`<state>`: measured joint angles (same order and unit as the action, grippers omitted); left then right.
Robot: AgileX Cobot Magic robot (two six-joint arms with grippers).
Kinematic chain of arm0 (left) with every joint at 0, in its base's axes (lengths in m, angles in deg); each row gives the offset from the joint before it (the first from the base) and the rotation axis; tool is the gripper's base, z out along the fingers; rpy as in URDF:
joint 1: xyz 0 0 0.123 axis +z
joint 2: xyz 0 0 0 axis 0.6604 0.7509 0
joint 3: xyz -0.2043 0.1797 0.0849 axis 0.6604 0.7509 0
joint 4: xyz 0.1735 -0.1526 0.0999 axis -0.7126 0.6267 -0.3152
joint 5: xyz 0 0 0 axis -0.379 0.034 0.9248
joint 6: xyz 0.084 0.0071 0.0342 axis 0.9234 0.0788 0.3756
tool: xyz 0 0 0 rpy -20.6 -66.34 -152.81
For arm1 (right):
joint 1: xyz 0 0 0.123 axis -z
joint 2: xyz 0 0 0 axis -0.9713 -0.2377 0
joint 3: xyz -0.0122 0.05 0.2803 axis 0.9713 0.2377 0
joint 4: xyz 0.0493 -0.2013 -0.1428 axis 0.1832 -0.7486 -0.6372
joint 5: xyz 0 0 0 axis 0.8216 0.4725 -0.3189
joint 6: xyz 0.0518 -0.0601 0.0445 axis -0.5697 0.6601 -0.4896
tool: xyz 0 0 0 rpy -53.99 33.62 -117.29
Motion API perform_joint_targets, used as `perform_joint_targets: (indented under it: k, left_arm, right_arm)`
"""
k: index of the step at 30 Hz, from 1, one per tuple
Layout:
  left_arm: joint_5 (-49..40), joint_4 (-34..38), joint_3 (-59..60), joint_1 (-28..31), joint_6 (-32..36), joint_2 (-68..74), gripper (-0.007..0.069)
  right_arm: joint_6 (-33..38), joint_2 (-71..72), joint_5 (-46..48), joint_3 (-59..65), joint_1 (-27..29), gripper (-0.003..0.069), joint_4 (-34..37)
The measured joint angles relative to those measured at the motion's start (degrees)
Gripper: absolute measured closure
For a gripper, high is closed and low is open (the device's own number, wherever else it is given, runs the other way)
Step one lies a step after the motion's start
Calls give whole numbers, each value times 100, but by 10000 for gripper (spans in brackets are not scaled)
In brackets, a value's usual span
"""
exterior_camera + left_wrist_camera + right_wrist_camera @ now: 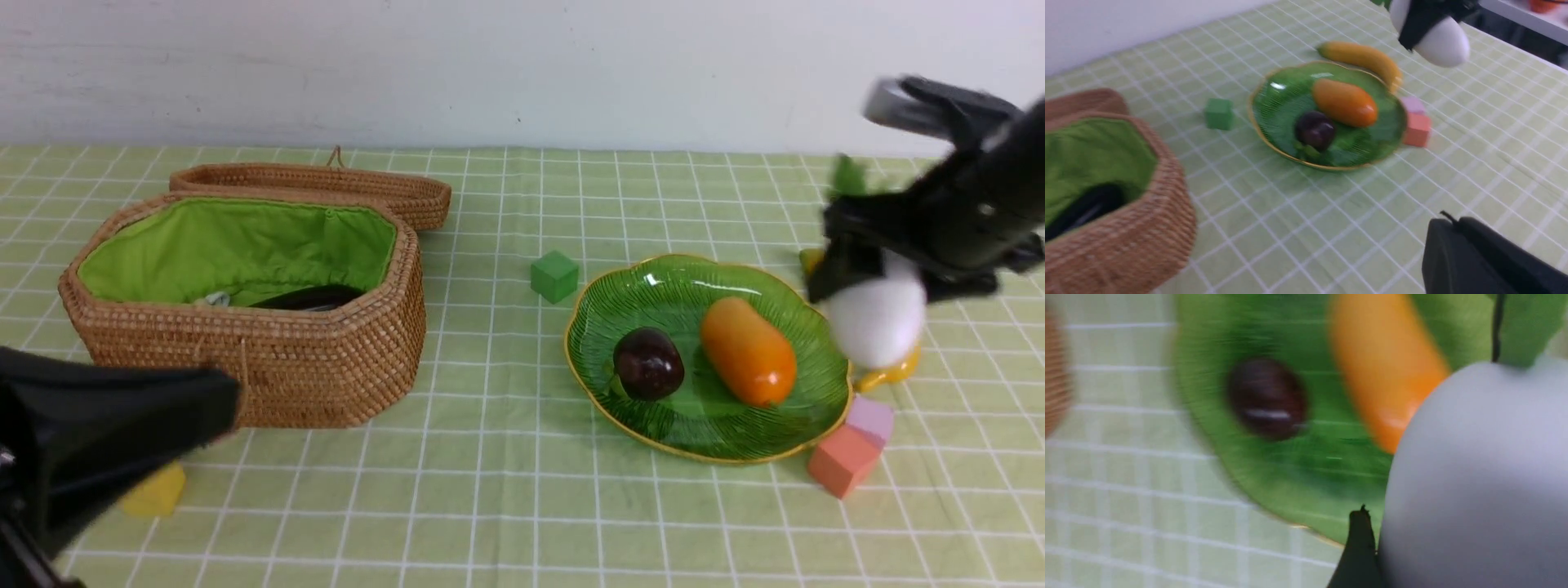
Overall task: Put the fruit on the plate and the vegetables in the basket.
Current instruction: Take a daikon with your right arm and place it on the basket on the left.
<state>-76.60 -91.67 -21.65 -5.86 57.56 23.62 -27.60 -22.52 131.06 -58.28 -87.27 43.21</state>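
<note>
My right gripper (894,278) is shut on the white radish (878,318), one of the vegetables, and holds it in the air over the right edge of the green plate (678,286). One dark finger (1359,551) presses against the radish (1474,477). Two of the fruit lie on the plate: the mangosteen (649,363) and the mango (749,351). The banana (1363,57) lies on the cloth just beyond the plate. The open basket (245,359) at the left holds the dark eggplant (310,298). My left gripper (233,400) is shut and empty in front of the basket.
The basket's lid (326,184) lies open behind it. A green block (554,276) sits between basket and plate. A pink block (872,418) and a salmon block (842,460) touch the plate's near right rim. A yellow block (155,490) lies under my left arm.
</note>
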Motion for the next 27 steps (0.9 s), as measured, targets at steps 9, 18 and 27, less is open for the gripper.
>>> perform_joint_targets:
  k: [9,18,27]
  left_arm:
    - [-1089,-2738,0,0,-3069,-864,637]
    - [-1245,-2965,0,0,-3292,-1076,637]
    - [-1250,-2809,0,0,-3138,-1076,637]
  right_arm:
    - [1289,-1498,-1070,-2572,-2408,132,623]
    - [2090,-3472,-2369,-4732,-3193,132,623]
    - [2898,-4300,-3271,-4882,-3379,62,544]
